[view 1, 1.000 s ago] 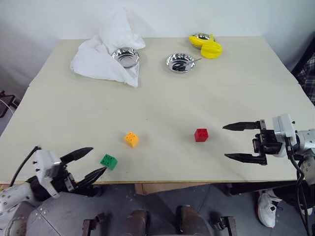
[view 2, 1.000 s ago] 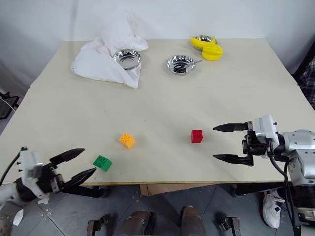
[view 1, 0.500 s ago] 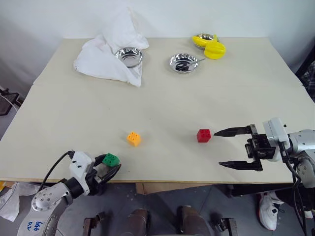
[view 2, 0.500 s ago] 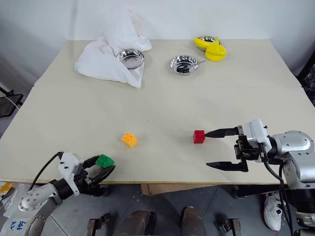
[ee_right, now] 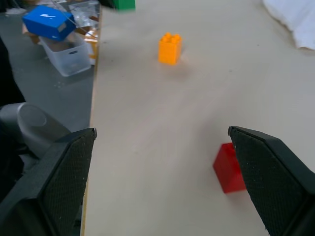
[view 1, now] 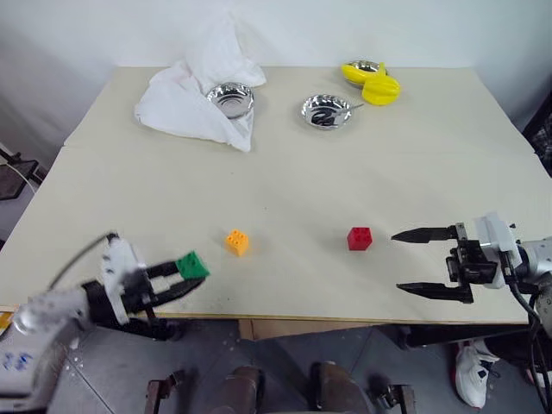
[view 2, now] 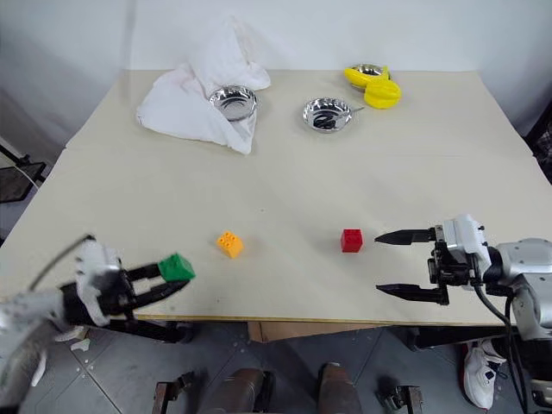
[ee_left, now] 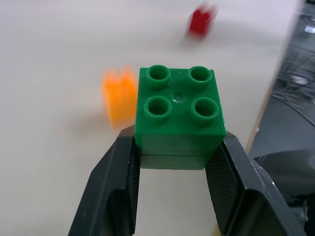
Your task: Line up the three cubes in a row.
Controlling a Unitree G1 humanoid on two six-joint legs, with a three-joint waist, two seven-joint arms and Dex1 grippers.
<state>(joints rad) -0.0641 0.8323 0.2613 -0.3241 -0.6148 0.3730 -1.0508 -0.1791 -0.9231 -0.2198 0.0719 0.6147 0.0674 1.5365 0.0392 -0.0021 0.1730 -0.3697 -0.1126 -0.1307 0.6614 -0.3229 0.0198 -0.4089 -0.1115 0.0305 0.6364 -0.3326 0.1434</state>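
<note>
The left gripper (ee_left: 178,169) is now clamped on the green cube (view 1: 192,266), holding it by two opposite sides with the studs facing up. A second ago its fingers were wide apart beside this cube, which lay near the front edge of the table (view 1: 285,172); now the cube is lifted off the surface and sits a little closer to the others. So the pick is done, and I judge that the next step is to carry it into line with the other two.

The right gripper (view 1: 423,262) hangs with its fingers spread apart and empty, just to the right of the red cube (view 1: 360,238); half a second ago its upper fingertip was almost touching that cube, and now there is a clear gap.

The orange-yellow cube (view 1: 236,242) and the red one stand well apart, at nearly the same depth, so they already give a line to join.

At the far side lie a white cloth (view 1: 194,99), three steel bowls (view 1: 326,110) and a yellow object (view 1: 372,80).

I can read no brand or writing on the cubes or the table.
</note>
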